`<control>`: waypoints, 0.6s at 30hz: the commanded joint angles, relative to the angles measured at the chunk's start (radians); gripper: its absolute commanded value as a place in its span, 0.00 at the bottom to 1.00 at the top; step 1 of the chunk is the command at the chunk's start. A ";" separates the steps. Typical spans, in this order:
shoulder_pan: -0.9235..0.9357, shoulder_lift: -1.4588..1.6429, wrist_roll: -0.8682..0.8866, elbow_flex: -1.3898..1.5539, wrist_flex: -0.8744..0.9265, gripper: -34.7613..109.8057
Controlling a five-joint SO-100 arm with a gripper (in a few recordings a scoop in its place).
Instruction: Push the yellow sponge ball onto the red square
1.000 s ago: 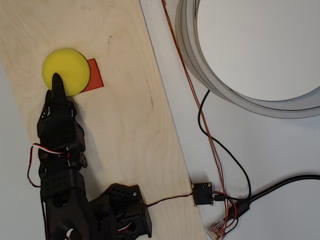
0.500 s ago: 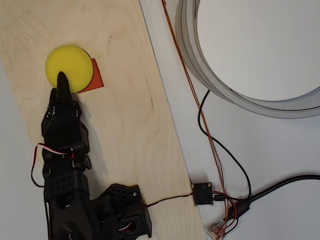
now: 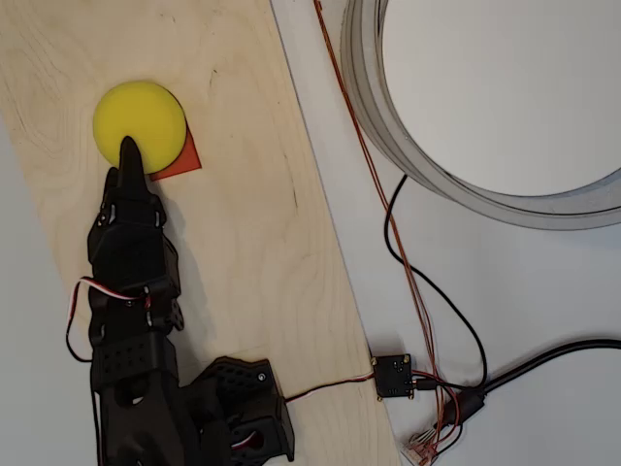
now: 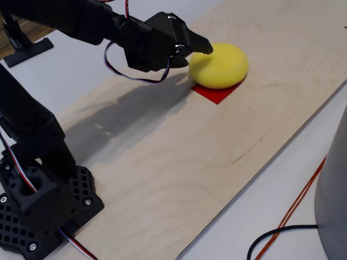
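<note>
In the overhead view the yellow sponge ball (image 3: 140,120) covered most of the red square (image 3: 179,161), leaving one corner bare. The gripper (image 3: 128,150), fingers partly open, touched the ball's near edge. The fixed view showed the ball (image 4: 219,65) rounded above the square (image 4: 216,92) on the table (image 4: 179,146).

Pale plywood board (image 3: 243,223) with visible grain, laid at a slant on a white table (image 3: 543,320) — soft, even light with faint shadows. Large grey-rimmed round thing (image 3: 388,126) at upper right of the overhead view, its inside white. Thin orange wire (image 3: 361,146) and black cable (image 3: 456,320) run to a small black module (image 3: 395,376) beside the board's edge.
</note>
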 commanded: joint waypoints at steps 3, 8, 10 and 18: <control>0.034 0.048 0.002 0.005 -0.003 0.38; 0.044 0.052 -0.006 0.006 -0.003 0.38; 0.048 0.052 -0.008 0.006 -0.003 0.38; 0.063 0.052 -0.017 0.003 -0.003 0.38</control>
